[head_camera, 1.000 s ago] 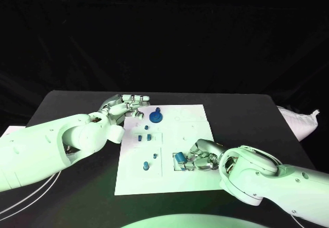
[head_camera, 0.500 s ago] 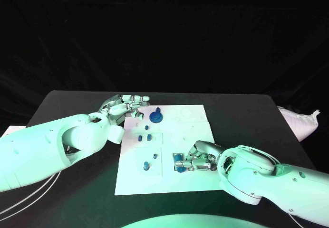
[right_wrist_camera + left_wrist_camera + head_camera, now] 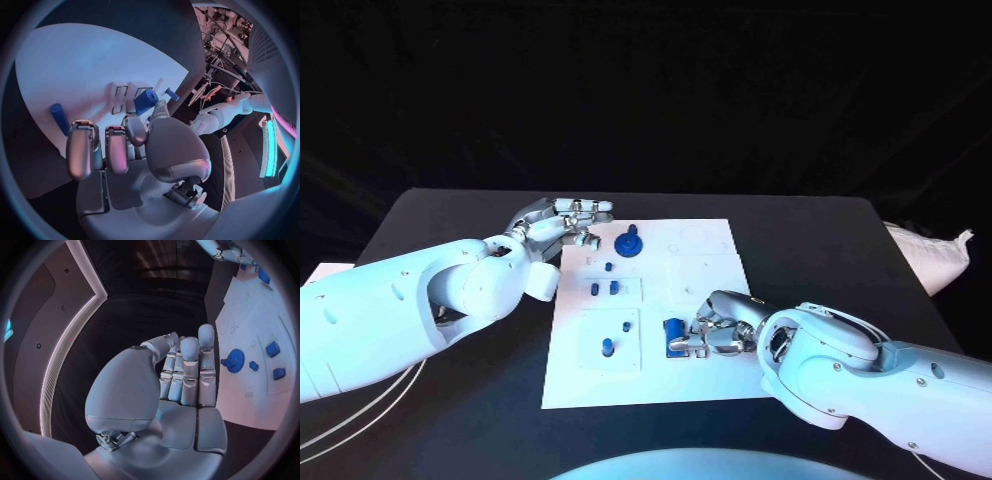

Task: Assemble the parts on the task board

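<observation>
The white task board (image 3: 689, 385) lies mid-table. My right hand (image 3: 718, 332) rests over its near right part and pinches a blue cylinder (image 3: 675, 329) between thumb and a finger; the right wrist view shows that cylinder (image 3: 145, 101) at the fingertips, just above the board (image 3: 81, 60). A blue gear (image 3: 630, 245) stands near the board's far left. Two small blue blocks (image 3: 603, 289), a small peg (image 3: 610, 268) and a longer peg (image 3: 606, 348) lie along the left side. My left hand (image 3: 568, 221) hovers at the board's far left corner, fingers straight and holding nothing (image 3: 184, 375).
Black table (image 3: 459, 220) surrounds the board on every side. A white cloth bundle (image 3: 932, 255) lies at the table's right edge. In the left wrist view the gear (image 3: 235, 360) and blocks (image 3: 273, 348) lie beside the left hand.
The right hand has stayed almost in place with the cylinder. The left hand has stayed in place.
</observation>
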Motion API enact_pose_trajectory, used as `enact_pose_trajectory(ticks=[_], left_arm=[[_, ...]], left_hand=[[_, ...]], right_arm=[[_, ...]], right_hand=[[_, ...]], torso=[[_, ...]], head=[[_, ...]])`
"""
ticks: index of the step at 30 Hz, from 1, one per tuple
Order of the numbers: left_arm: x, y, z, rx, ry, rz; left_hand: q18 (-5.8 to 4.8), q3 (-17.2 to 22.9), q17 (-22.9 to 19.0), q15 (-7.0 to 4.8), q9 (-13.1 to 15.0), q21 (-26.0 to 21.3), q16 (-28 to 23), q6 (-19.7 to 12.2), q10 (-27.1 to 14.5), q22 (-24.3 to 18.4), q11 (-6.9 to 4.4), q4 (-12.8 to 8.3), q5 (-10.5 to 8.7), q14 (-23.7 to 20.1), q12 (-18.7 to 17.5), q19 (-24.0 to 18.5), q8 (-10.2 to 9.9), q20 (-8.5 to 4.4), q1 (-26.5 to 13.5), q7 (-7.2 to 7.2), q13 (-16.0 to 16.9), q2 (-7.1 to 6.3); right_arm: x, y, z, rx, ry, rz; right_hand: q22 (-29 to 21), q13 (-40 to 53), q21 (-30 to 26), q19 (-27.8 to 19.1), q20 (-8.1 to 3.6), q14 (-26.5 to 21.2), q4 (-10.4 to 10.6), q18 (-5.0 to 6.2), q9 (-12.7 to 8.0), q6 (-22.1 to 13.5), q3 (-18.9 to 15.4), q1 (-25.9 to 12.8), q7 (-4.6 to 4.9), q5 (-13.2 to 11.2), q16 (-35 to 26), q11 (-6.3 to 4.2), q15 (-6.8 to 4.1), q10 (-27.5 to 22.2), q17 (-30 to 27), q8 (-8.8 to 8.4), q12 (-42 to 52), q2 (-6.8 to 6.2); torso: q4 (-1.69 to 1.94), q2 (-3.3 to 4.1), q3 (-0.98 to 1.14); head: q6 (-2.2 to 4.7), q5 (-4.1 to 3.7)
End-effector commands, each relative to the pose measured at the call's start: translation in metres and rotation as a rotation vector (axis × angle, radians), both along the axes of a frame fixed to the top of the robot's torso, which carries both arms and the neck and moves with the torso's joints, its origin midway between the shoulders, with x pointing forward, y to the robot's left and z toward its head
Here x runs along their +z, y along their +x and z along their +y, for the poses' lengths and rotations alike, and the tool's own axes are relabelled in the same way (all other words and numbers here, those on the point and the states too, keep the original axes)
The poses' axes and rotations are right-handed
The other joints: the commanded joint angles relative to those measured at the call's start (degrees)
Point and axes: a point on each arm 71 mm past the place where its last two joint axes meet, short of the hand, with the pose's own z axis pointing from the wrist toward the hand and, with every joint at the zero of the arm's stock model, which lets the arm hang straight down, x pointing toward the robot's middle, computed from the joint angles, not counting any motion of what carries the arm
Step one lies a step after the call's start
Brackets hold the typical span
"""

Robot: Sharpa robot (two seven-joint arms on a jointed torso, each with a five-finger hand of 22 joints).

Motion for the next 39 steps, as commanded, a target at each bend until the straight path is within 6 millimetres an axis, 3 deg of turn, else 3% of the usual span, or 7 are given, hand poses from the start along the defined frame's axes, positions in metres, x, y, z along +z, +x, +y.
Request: enact_pose_trajectory(ticks=[1, 6, 14, 24, 28, 31, 39], left_arm=[[0.001, -0.001, -0.003, -0.021, -0.011, -0.001], [0.001, -0.001, -0.003, -0.023, -0.011, -0.001], [0.001, -0.001, -0.002, -0.022, -0.010, 0.001], [0.000, -0.001, 0.000, -0.020, -0.007, 0.003], [0.000, -0.001, 0.000, -0.020, -0.004, 0.002], [0.000, -0.001, -0.001, -0.021, -0.003, 0.000], [0.000, 0.000, -0.002, -0.024, -0.003, -0.003]], left_hand=[[1.10, -0.21, -0.07, 0.07, -0.03, -0.22, -0.17, -0.42, -0.35, -0.08, -0.06, -0.24, -0.10, -0.31, 0.20, -0.07, 0.33, 0.05, 0.04, -0.05, 0.09, 0.53], [1.09, -0.28, -0.22, 0.09, -0.03, -0.27, -0.20, -0.48, -0.45, -0.12, -0.04, -0.23, -0.10, -0.36, 0.28, -0.07, 0.35, 0.07, -0.08, -0.04, 0.09, 0.56], [1.09, -0.28, -0.22, 0.09, -0.03, -0.27, -0.20, -0.48, -0.45, -0.12, -0.04, -0.23, -0.10, -0.36, 0.28, -0.07, 0.35, 0.07, -0.08, -0.04, 0.09, 0.56], [1.09, -0.31, -0.27, 0.10, -0.04, -0.29, -0.21, -0.55, -0.54, -0.14, -0.02, -0.24, -0.10, -0.38, 0.30, -0.07, 0.33, 0.07, -0.12, -0.02, 0.08, 0.55], [1.09, -0.31, -0.27, 0.10, -0.04, -0.29, -0.21, -0.55, -0.54, -0.14, -0.02, -0.24, -0.10, -0.38, 0.30, -0.07, 0.33, 0.07, -0.12, -0.02, 0.08, 0.55], [1.09, -0.31, -0.27, 0.10, -0.04, -0.29, -0.21, -0.55, -0.54, -0.14, -0.02, -0.24, -0.10, -0.38, 0.30, -0.07, 0.33, 0.07, -0.12, -0.02, 0.08, 0.55], [1.09, -0.31, -0.27, 0.10, -0.04, -0.29, -0.21, -0.55, -0.54, -0.14, -0.02, -0.24, -0.10, -0.38, 0.30, -0.07, 0.33, 0.07, -0.12, -0.02, 0.08, 0.55]], right_arm=[[0.001, -0.001, 0.002, 0.040, -0.045, -0.034], [-0.001, 0.001, 0.004, 0.051, -0.064, -0.048], [-0.002, 0.004, 0.002, 0.041, -0.067, -0.051], [0.009, -0.004, -0.022, -0.033, -0.010, -0.049], [0.018, 0.000, -0.043, -0.064, -0.021, -0.088], [0.023, 0.003, -0.057, -0.067, -0.050, -0.128], [0.025, 0.009, -0.079, -0.087, -0.156, -0.186]], right_hand=[[0.70, 0.87, 0.46, 0.31, -0.35, 4.46, -2.65, -0.46, 0.49, 0.39, 1.71, 4.76, -0.16, -1.29, 0.45, -0.31, -0.46, 0.68, 5.37, 0.23, 1.06, 0.84], [0.84, 1.00, 0.54, 0.36, -0.43, 4.56, -4.58, -0.50, 1.01, 0.60, 3.20, 7.80, -0.38, -1.47, 0.74, -0.50, -0.57, 0.85, 5.94, 0.41, 1.09, 1.76], [0.79, 0.91, 0.51, 0.33, -0.45, 4.55, -4.38, -0.49, 1.33, 0.64, 3.48, 7.44, -0.34, -1.10, 0.75, -0.49, -0.58, 0.89, 5.97, 0.43, 0.89, 2.34], [0.63, -0.45, 0.35, 0.17, -0.12, 4.49, -1.20, -0.45, 1.66, -1.18, 0.31, 3.03, 0.37, 4.47, 0.66, 0.13, -0.09, -0.08, 5.93, -0.94, -1.32, -0.19], [0.65, -1.64, 0.34, 0.14, 0.12, 4.47, -3.35, -0.44, 0.74, -3.59, 2.90, 8.29, 1.04, 7.17, 0.62, 0.53, 0.15, -0.91, 5.93, -3.05, -3.12, 2.38], [0.72, -2.87, 0.37, 0.15, 0.27, 4.49, -6.00, -0.47, -0.67, -4.24, 6.86, 13.57, 1.61, 2.45, 0.70, 0.92, 0.44, -1.78, 6.13, -4.68, -5.05, 4.86], [0.95, -3.62, 0.48, 0.21, 0.73, 4.53, -3.23, -0.48, -3.00, -1.41, 7.39, 9.70, 1.56, -0.93, 0.81, 1.04, 0.75, -1.24, 6.44, -6.02, -6.21, 2.22]], torso=[[0.09, -0.04, -0.04], [0.25, -0.01, -0.05], [0.17, -0.01, -0.04], [0.03, -0.11, -0.07], [-0.09, -0.18, -0.12], [-0.11, -0.19, -0.09], [-0.52, -0.25, 0.04]], head=[[-0.25, -0.09], [-0.39, -0.23], [-0.44, -0.21], [-0.28, -0.60], [-0.07, -0.88], [0.15, -0.82], [0.24, -1.28]])
